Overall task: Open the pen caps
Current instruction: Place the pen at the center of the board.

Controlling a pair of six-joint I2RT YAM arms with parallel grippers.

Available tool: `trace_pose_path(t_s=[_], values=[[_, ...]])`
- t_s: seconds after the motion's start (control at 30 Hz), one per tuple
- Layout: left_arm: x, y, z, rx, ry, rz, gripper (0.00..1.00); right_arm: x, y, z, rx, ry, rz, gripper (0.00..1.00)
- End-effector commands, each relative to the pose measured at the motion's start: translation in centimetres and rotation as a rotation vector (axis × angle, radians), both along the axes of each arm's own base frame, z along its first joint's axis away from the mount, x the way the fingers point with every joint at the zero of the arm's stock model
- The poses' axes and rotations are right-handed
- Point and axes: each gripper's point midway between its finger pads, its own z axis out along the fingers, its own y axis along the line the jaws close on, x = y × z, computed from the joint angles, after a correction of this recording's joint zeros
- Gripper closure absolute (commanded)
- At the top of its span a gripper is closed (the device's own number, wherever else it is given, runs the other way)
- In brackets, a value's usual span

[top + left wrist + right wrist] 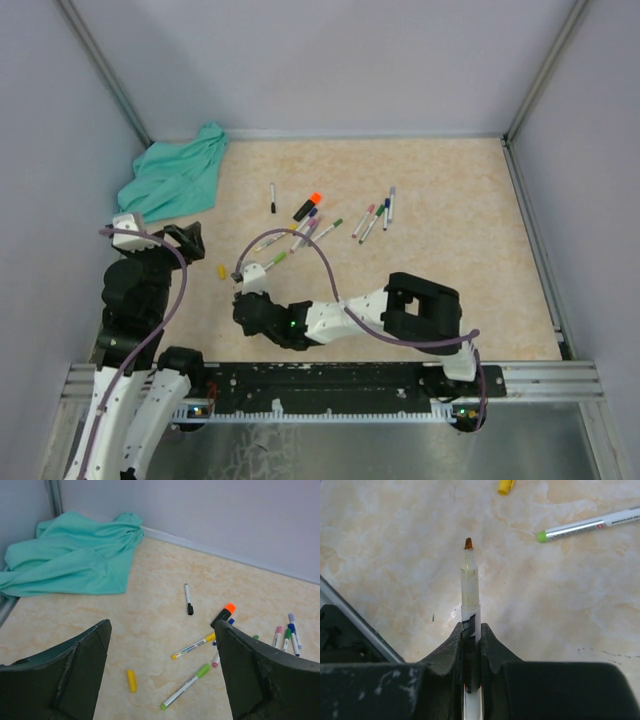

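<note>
My right gripper (471, 630) is shut on an uncapped white pen barrel (470, 580) whose bare orange-brown tip (468, 543) points away over the table. In the top view the right gripper (243, 282) is left of centre. A loose yellow pen cap (505, 486) lies just beyond the tip; it also shows in the top view (222, 271) and the left wrist view (131, 680). My left gripper (162, 627) is open and empty, hovering near the cloth side (188, 240).
A green-capped pen (187, 685) and a yellow-capped pen (195, 645) lie nearby. A black-capped pen (188, 599), an orange highlighter (223, 615) and several capped pens (375, 215) lie further back. A teal cloth (170, 175) fills the back left corner.
</note>
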Motion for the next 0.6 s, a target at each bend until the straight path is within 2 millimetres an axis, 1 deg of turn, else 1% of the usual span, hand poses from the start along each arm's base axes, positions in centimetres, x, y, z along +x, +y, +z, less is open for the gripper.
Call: trace_pose_path(t_s=[0.0,0.1,0.2,0.47,0.5,0.53,0.57], values=[[-0.6,1.6,0.6,0.056,-0.034,0.073,0.11,0.6,0.5,-0.9,-0.04,0.034,-0.093,0.96],[-0.7,1.3,0.5,0.056,-0.027,0.065,0.11,0.4,1.5,-1.9,-0.037,0.061,-0.088,0.96],[-0.9,1.4,0.6,0.048,-0.031,0.072,0.11,0.4,1.9,-2.9,-0.061,0.075,-0.087,0.95],[-1.0,0.9,0.7,0.046,-0.035,0.049,0.11,1.3,2.1,-3.3,-0.087,0.068,-0.107,0.92],[-1.0,0.9,0.7,0.046,-0.035,0.047,0.11,1.3,2.1,-3.4,-0.087,0.071,-0.104,0.91],[-1.0,0.9,0.7,0.046,-0.036,0.046,0.11,1.4,2.2,-3.5,-0.089,0.072,-0.104,0.86],[-1.0,0.9,0.7,0.045,-0.036,0.044,0.11,1.4,2.2,-3.7,-0.095,0.073,-0.102,0.85]])
